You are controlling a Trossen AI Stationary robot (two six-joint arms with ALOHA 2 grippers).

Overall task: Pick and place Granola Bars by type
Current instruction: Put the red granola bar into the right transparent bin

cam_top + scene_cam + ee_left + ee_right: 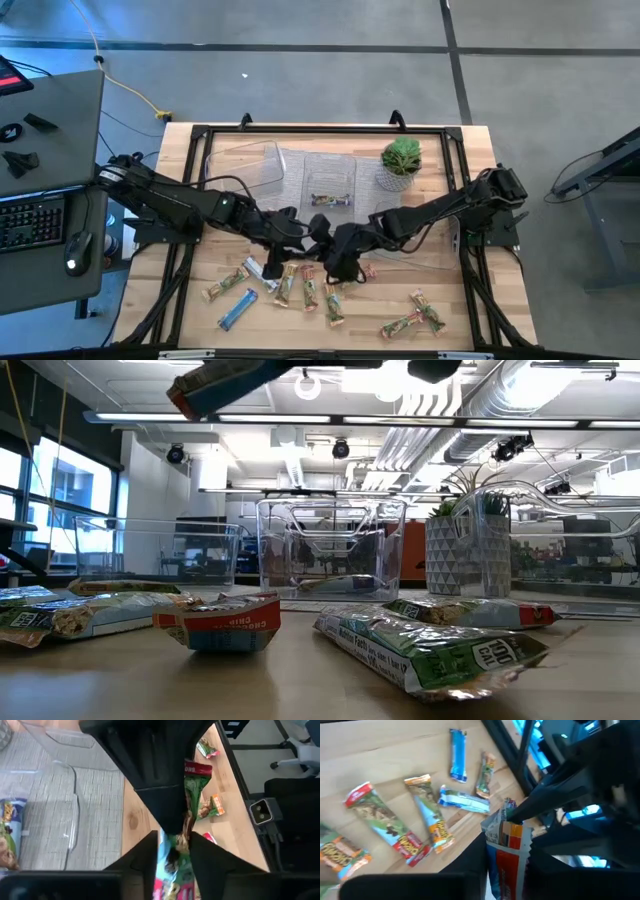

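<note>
Several wrapped granola bars lie flat on the near half of the wooden table: a tan one (pixel 225 285), a blue one (pixel 237 308), green ones (pixel 335 305) (pixel 412 320). My two grippers meet above them at mid-table, the left gripper (pixel 312 228) (pixel 172 837) and the right gripper (pixel 343 258) (pixel 505 845). Both are shut on one bar with a white, orange and blue wrapper (pixel 506 837). In the low view this bar (pixel 215 388) sits high above the tabletop. One more bar (pixel 330 200) lies inside the middle clear tray. My left gripper pinches one end of the bar (pixel 172 854) between its two fingers. The bar is lifted clear of the table. The right gripper's dark fingers stand right in front and hide the rest of the bar. My right gripper pinches the same bar across its width (pixel 507 851). Its crimped end (pixel 501 818) sticks out past the fingertips, where the left gripper's finger (pixel 532 807) meets it. The bar is clear of the table.
Clear plastic trays stand on a grey mat at the far side, the left one (pixel 245 160) and the middle one (pixel 330 172). A small potted plant (pixel 400 160) is to their right. Loose bars crowd the table below the grippers (pixel 427 815). A black frame rims the table (pixel 180 260).
</note>
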